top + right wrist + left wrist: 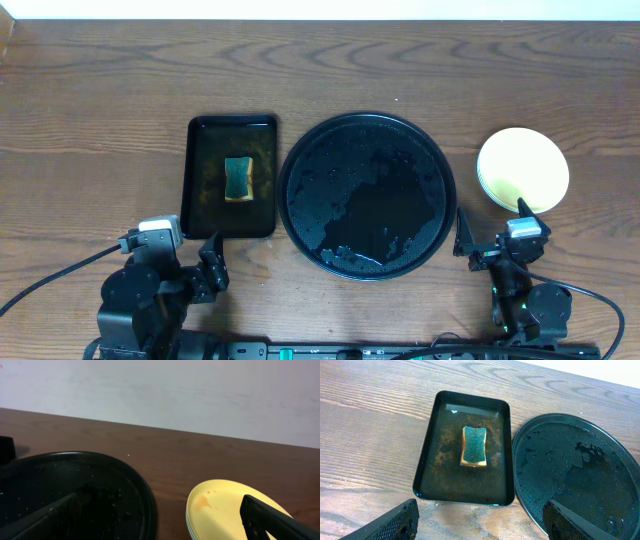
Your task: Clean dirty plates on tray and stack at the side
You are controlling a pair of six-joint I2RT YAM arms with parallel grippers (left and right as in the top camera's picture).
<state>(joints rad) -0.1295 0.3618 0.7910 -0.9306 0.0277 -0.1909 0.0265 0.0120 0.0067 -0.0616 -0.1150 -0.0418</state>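
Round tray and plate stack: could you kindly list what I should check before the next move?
1. Round black tray free of plates: ok, only water droplets on it.
2. Plate stack beside the tray, apart from it: ok.
3. Yellow top plate free of brown smears: no, one shows on it.
4. Number of plates under it: cannot tell, only a pale edge shows.
5. Sponge lying in the rectangular tray: ok.
6. Left pincer and right pincer open and empty: ok.
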